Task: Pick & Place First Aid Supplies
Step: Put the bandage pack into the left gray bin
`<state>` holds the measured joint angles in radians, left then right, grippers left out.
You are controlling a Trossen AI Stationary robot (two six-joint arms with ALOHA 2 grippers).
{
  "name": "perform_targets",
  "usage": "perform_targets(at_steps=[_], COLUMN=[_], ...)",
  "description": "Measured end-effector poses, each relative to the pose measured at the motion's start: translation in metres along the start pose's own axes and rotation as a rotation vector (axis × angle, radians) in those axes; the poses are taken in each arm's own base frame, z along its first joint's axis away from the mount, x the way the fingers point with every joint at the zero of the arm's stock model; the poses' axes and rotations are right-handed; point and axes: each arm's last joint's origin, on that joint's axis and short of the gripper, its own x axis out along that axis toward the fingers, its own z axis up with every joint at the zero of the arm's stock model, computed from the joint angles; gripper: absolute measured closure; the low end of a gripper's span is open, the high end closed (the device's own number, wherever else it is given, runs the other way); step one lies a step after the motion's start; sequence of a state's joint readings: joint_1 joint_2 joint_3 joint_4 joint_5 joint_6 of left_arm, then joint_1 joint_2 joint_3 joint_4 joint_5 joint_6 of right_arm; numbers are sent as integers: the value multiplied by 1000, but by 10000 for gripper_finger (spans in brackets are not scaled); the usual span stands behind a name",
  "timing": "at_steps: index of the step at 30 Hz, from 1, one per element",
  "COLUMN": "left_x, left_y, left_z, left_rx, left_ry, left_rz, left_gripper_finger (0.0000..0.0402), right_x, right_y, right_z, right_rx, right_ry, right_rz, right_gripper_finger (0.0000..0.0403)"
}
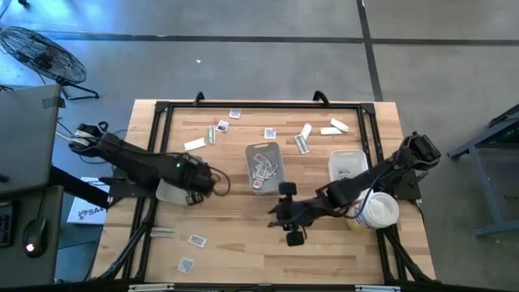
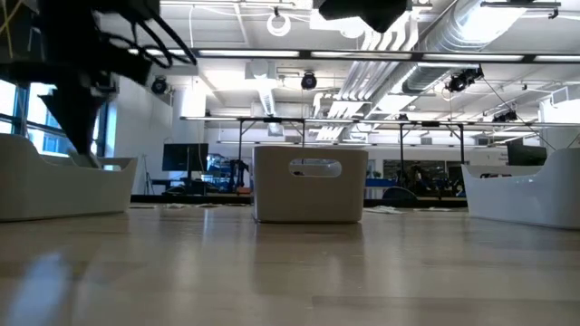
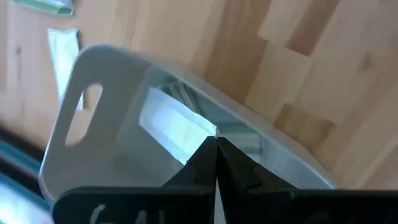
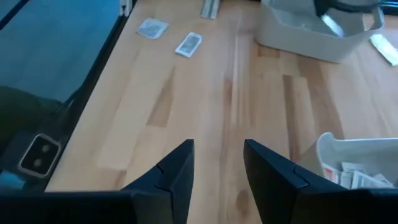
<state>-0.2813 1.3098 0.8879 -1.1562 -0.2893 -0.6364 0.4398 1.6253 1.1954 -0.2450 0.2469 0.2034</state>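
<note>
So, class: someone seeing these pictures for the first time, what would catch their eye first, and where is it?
Probably the two dark arms reaching in over the wooden table: the left gripper, fingers shut, hangs over a white tray at the left, and the right gripper, fingers open, hovers above bare wood near the front. Next, the grey tray of packets in the middle, and the small packets scattered along the far edge and front-left corner.

light: bright, even, overhead | glare: ceiling lamps [image 2: 288, 20] | blur: near tabletop [image 2: 290, 272]
</note>
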Motion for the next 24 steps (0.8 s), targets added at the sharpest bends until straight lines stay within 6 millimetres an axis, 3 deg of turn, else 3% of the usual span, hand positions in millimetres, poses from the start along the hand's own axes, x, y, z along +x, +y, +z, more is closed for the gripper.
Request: perform_targets(at_steps=[6, 11, 21, 24], left_x=[23, 26, 25, 15], left_y=[11, 15, 16, 16], left_z=[5, 6, 4, 7], left_rx=[-35, -68, -85, -90], left_ry=[61, 65, 90, 112], left_rz=[-79, -67, -52, -92], left_gripper_finger=[401, 391, 304, 285], right_x=[-3, -4, -4, -4], right_y=[13, 16, 14, 14], right_z=[-4, -5, -4, -4], right_rx=[-26, -34, -32, -33], right_ry=[6, 10, 9, 7], right_rz=[17, 20, 1, -6], right_gripper_finger=[270, 270, 270, 270])
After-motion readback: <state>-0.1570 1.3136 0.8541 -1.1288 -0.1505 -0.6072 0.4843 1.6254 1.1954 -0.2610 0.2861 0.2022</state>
